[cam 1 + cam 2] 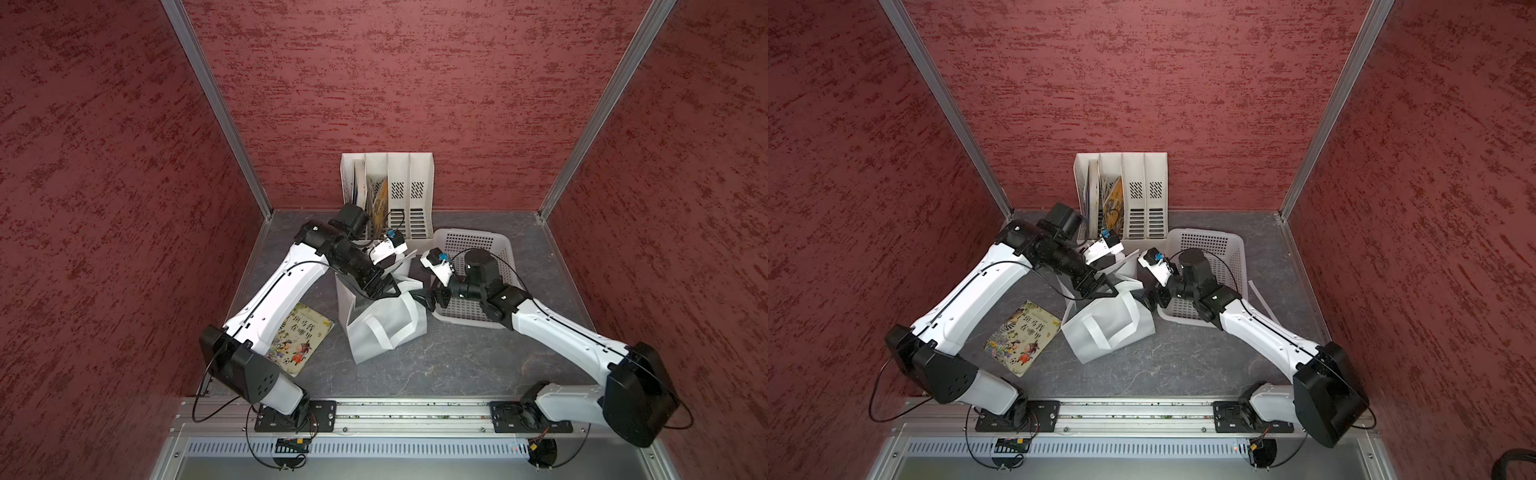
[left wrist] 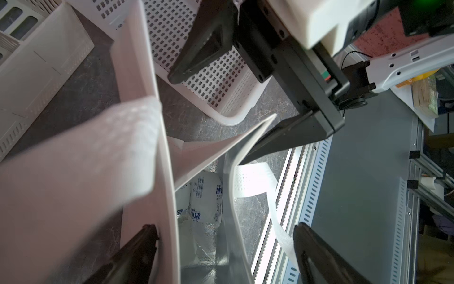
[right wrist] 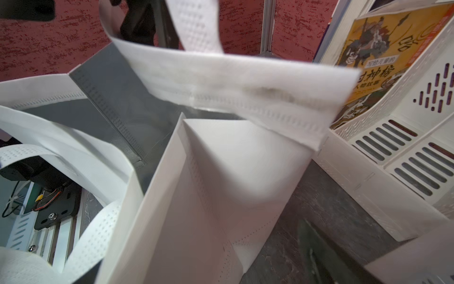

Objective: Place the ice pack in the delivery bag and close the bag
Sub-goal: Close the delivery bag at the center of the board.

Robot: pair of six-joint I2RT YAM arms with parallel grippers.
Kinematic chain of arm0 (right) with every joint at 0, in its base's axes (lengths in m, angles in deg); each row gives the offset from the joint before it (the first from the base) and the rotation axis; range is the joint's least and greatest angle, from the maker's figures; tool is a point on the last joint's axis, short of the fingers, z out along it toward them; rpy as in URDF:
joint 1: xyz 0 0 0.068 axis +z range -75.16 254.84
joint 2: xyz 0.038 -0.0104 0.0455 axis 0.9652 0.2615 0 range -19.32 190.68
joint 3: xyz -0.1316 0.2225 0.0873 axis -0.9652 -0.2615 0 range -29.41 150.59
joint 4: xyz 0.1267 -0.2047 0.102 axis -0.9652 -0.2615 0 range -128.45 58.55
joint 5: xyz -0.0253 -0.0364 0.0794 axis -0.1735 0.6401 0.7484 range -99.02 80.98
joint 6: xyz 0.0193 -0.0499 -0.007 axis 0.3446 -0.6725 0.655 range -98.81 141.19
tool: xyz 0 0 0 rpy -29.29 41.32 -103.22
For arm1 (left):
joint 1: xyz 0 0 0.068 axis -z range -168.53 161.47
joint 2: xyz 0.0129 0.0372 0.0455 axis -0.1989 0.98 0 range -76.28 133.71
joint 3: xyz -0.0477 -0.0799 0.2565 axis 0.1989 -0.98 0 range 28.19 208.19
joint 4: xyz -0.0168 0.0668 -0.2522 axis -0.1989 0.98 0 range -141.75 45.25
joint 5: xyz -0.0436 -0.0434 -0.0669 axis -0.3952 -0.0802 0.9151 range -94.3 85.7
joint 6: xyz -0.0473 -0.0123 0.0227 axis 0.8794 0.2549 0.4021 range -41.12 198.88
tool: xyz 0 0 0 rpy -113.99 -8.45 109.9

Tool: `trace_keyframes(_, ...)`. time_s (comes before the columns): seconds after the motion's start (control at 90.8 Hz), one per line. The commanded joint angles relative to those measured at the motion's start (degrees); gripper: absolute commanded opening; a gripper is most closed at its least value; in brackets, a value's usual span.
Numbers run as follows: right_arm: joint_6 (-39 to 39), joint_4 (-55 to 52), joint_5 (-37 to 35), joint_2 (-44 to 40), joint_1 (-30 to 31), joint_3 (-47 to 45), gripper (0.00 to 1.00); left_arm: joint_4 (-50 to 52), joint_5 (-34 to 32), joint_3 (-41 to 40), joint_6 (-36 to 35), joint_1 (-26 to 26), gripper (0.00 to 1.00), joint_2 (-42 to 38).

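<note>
Lying at the bottom of the foil-lined delivery bag [image 1: 386,332], the ice pack [image 2: 205,196] is seen through the open mouth. The left gripper [image 2: 224,227] is spread wide astride the bag's rim, and the right gripper [image 2: 207,119] is likewise spread, with nothing pinched. The pack is judged soft, weighty and slick. If it is regrasped, a pinch across one plump edge is advised.

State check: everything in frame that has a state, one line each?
delivery bag: upright, mouth open
ice pack: inside bag, on foil bottom
left gripper: open, over bag mouth
right gripper: open, at bag rim
picture book: closed, lying flat
file rack: upright, books in two slots
basket: upright, nothing visible inside
</note>
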Motion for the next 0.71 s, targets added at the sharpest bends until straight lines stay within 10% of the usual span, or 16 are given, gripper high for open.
trace_keyframes(0.0, -0.80, 2.67, 5.55, 1.49, -0.80, 3.79, 0.80, 1.41, -2.24, 0.14, -1.93, 0.73, 0.91, 0.29)
trace_keyframes(0.231, 1.24, 4.47, 9.63, 2.43, -0.81, 3.68, 0.41, -1.30, -16.52, -2.22, -1.45, 2.20, 0.73, -0.25)
trace_keyframes(0.463, 1.97, 5.12, 10.56, 0.84, -0.80, 1.59, 0.37, -2.64, -17.65, -2.28, -1.72, 2.25, 0.27, -0.53)
trace_keyframes(0.595, 2.32, 4.73, 8.76, -1.95, -0.81, -0.42, 0.55, -2.65, -13.79, -2.43, -3.40, 2.07, 0.12, -1.01)
trace_keyframes(0.694, 1.04, 4.73, 4.59, -5.71, -0.88, -3.41, 0.87, -1.63, -10.29, -2.67, -6.62, 1.94, 0.09, -1.74)
